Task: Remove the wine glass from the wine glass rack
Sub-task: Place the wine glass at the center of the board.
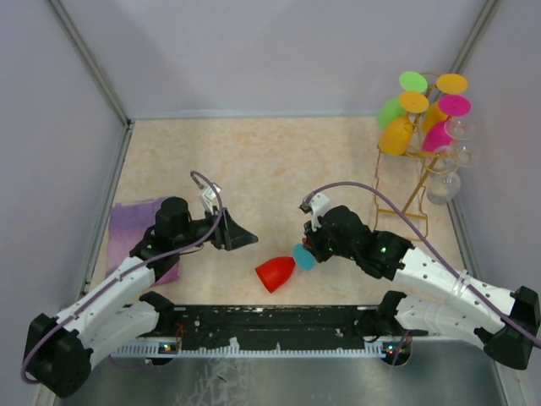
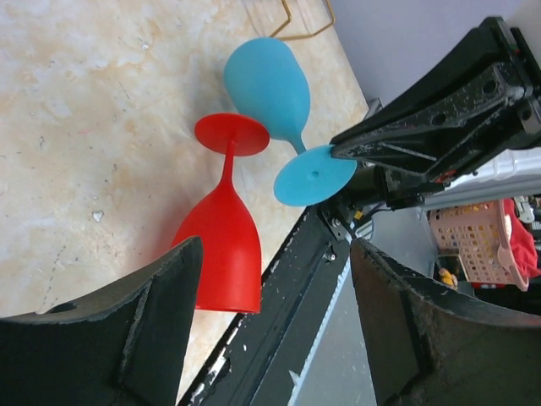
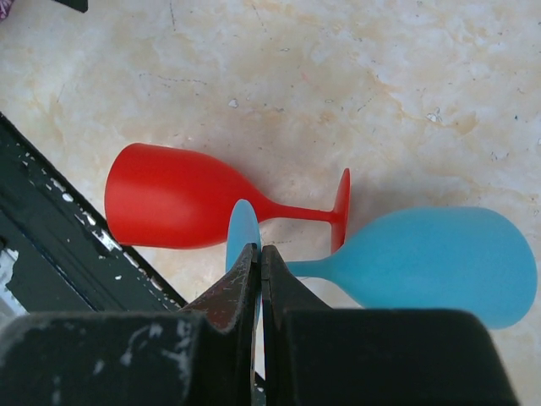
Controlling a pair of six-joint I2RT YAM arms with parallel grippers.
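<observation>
R gripper (image 3: 258,250) clamped edge-on to blue glass (image 3: 439,262) foot; L gripper (image 2: 277,254) spread, empty. Liable to slip from thin pinch, swing into red glass (image 3: 177,207) alongside.

White arms (image 1: 110,294), blk wrists (image 1: 173,216) (purple cables (image 1: 363,187))

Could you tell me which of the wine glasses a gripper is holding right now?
The light blue glass, its foot pinched by the right gripper; the red glass lies loose on its side, and the others hang on the rack.
</observation>
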